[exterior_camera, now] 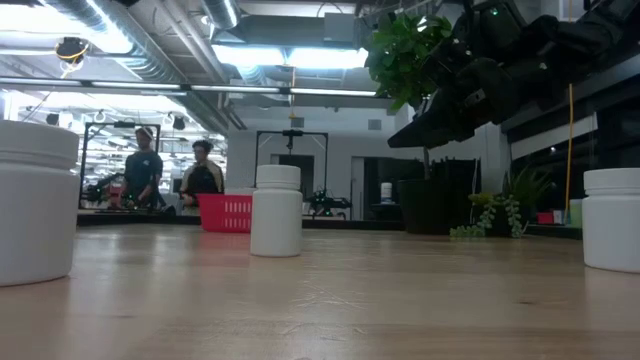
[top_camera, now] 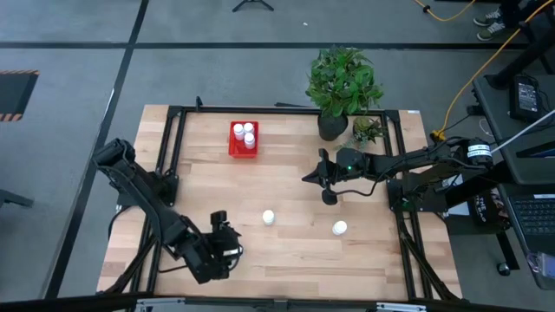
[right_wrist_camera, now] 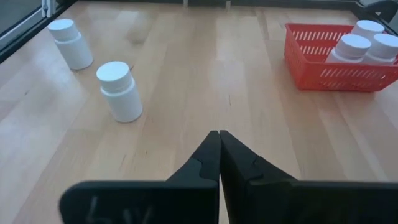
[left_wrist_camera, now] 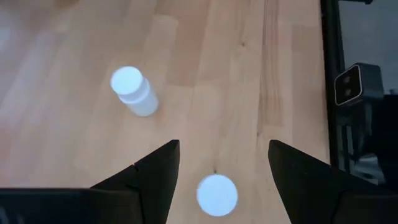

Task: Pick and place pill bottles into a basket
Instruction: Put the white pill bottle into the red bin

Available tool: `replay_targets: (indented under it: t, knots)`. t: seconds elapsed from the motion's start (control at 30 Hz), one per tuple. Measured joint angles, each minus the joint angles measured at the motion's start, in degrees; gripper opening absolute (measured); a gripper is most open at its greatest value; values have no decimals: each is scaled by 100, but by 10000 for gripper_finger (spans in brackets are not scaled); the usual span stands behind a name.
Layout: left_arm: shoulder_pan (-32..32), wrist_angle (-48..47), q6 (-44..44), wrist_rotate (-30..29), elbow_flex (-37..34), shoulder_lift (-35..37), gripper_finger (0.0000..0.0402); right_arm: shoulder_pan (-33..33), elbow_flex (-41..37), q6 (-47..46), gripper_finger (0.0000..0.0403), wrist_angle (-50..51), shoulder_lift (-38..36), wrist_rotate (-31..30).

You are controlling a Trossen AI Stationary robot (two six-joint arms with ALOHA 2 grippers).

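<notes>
Left gripper (left_wrist_camera: 217, 168) open, empty, directly above a bottle (left_wrist_camera: 217, 195) hidden overhead. Right gripper (right_wrist_camera: 219, 155) shut, empty. Red basket (top_camera: 244, 149) holds three bottles (top_camera: 249, 134); three stand loose (top_camera: 270, 217).

The scene is brightly and evenly lit from overhead; in the low view ceiling light strips (exterior_camera: 250, 55) glare white at 12 o'clock. The wooden table (top_camera: 295, 251) carries only faint, soft shadows. In the low view the nearest pill bottle (exterior_camera: 35, 200) at 9 o'clock is soft, out of focus. The left wrist view is mildly blurred, with a pale sheen on the wood.
</notes>
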State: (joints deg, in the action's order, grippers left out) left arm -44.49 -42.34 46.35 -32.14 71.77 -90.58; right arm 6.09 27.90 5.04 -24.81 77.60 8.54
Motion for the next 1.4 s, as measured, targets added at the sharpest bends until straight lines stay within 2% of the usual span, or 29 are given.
replay_targets:
  t: [0.4, 0.63, 1.07, 1.4]
  knots:
    - [-36, -219, 539, 240, 104, -717, 239, 0, 0, 56, 4, 60, 0, 0]
    - [-48, -256, 545, 555, 104, -1167, 239, 0, 0, 47, 4, 60, 0, 0]
    - [-48, -558, 1230, 616, 101, -1235, 239, 0, 0, -25, 4, 60, 0, 2]
    - [-48, -526, 1312, 640, 87, -1264, 239, -2, 0, -39, 4, 60, 0, 2]
